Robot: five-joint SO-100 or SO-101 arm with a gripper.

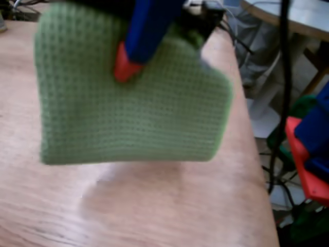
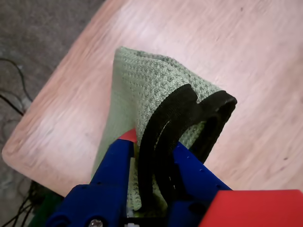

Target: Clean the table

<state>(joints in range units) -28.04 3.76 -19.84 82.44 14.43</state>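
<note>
A green waffle-weave cloth (image 1: 139,118) hangs folded over the reddish-brown wooden table (image 1: 154,206). My gripper (image 1: 126,67), blue with a red tip, is shut on the cloth's upper part. In the wrist view the cloth (image 2: 147,80) is pinched between the two blue fingers of my gripper (image 2: 142,137). It drapes down toward the table (image 2: 246,56). The fixed view is blurred, and whether the cloth's lower edge touches the wood I cannot tell.
The table's rounded corner (image 2: 14,151) lies near the cloth, with floor and cables (image 2: 14,90) beyond. Past the table's right edge are a pale grey round table (image 1: 298,15), a black cable (image 1: 282,77) and another blue and red part (image 1: 308,154).
</note>
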